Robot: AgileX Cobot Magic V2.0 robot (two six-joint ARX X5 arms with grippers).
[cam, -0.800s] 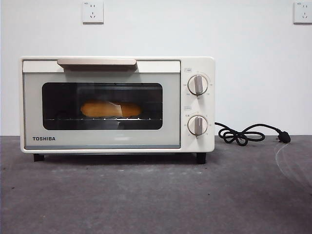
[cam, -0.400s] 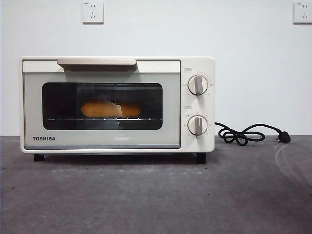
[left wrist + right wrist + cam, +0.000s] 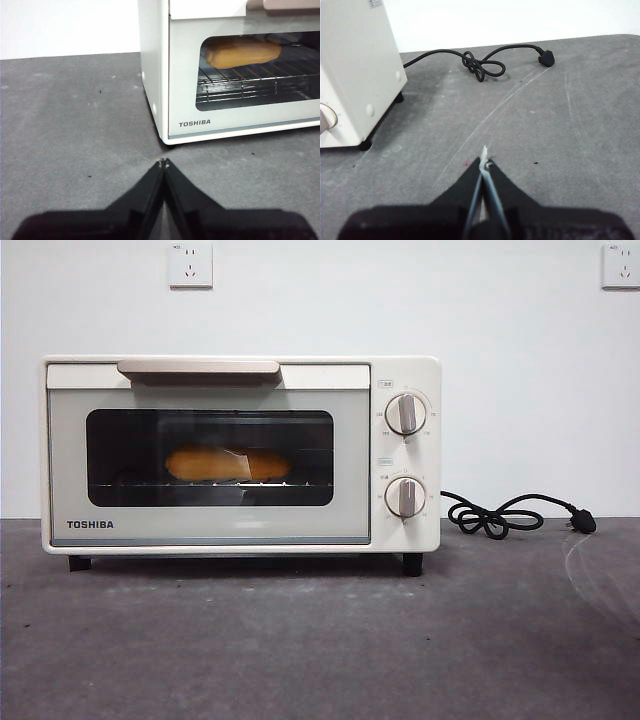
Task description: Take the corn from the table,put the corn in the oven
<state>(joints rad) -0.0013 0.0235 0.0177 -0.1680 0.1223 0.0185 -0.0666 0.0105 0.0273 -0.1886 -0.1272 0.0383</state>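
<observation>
Inside the oven (image 3: 240,455), behind its shut glass door, the corn (image 3: 228,463) lies on the wire rack. Its long axis runs side to side, parallel to the door, and it sits roughly in the middle of the window. By the look of things the task is done: the corn is in and nothing of it remains on the bench (image 3: 320,640).

Both arms wait low over the bench, out of the front view. The left pincer (image 3: 163,162) has its jaws pressed together, tips touching, holding nothing. It hovers near the oven's front corner on the TOSHIBA side, and from it the corn (image 3: 243,52) lies ahead, higher up, behind the glass. The right pincer (image 3: 485,160) is also closed and empty, over bare bench off the oven's knob side, with the black cord (image 3: 480,65) and its plug lying well beyond it.

The left arm is the nearer one to the corn and to the beige door handle (image 3: 198,367). If any further move were wanted, it would likely fall to that arm, and the shut door stands between pincer and corn. Two round knobs (image 3: 405,413) sit beside the door.
</observation>
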